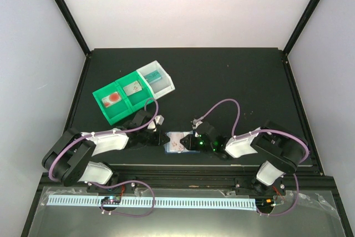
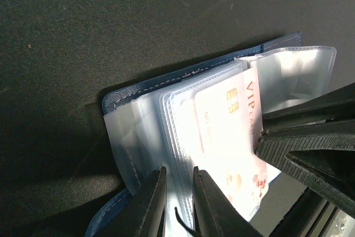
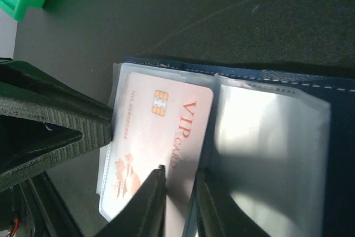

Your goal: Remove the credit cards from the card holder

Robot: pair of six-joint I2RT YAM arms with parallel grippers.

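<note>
Left pincer [image 2: 178,177] squeezes clear pages of the card holder [image 2: 138,131]. Right pincer [image 3: 181,171] is narrow around the edge of the card [image 3: 161,120]; I cannot tell if it grips. The card holder lies near the green tray [image 1: 105,112].

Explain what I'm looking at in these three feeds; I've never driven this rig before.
Two robot arms are bolted at the table's near edge. The top picture looks down from above them; the other two come from a camera on each wrist. On the black table sit a green compartment tray with cards in it and, between the arms, an open blue card holder. The left fingers pinch its clear sleeves. The right fingers straddle the edge of a VIP card; whether they grip it I cannot tell.
</note>
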